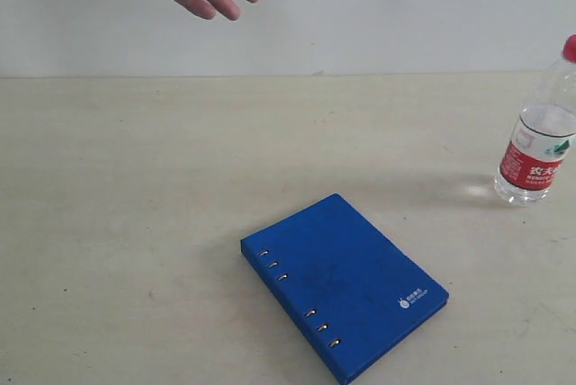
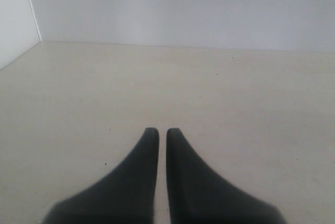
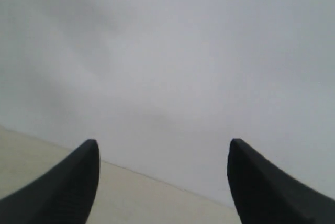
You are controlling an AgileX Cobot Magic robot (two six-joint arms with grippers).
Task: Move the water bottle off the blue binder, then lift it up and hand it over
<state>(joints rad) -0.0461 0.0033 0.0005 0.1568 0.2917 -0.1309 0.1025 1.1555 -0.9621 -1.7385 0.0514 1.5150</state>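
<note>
beige table [image 1: 135, 178], white wall [image 1: 405, 16], bottle [image 1: 537, 147] off binder [image 1: 351, 282]

The desk [image 1: 135, 223] is a broad, pale beige surface, matte, with faint scuffs and a few tiny dark specks scattered over it. Along the desk's far edge a plain white wall [image 1: 405, 16] rises straight up, bare and evenly lit, meeting the desk in a thin straight seam. In the left wrist view a second white panel [image 2: 13, 20] stands at the desk's side edge and joins the wall at a corner, a thin vertical line marking the joint.
</note>
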